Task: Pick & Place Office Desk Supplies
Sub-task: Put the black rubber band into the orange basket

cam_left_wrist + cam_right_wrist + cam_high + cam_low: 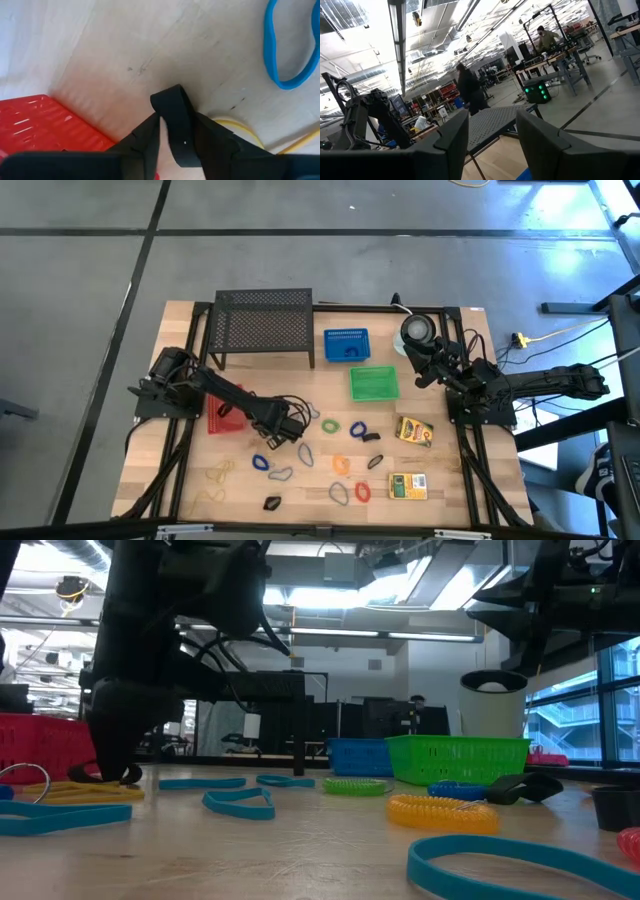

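Two arms | left pincer low on counter beside red basket, pinching black clip | step: pick-up | next: lift, carry to basket | right pincer spread, raised near green basket

High view: looked straight down on table | Low view: level, near tabletop | both shared green basket | left wrist: close.

Red basket, blue basket, green basket; black perforated shelf; pale wood counter; blue, green and orange loops; two yellow-green boxes.
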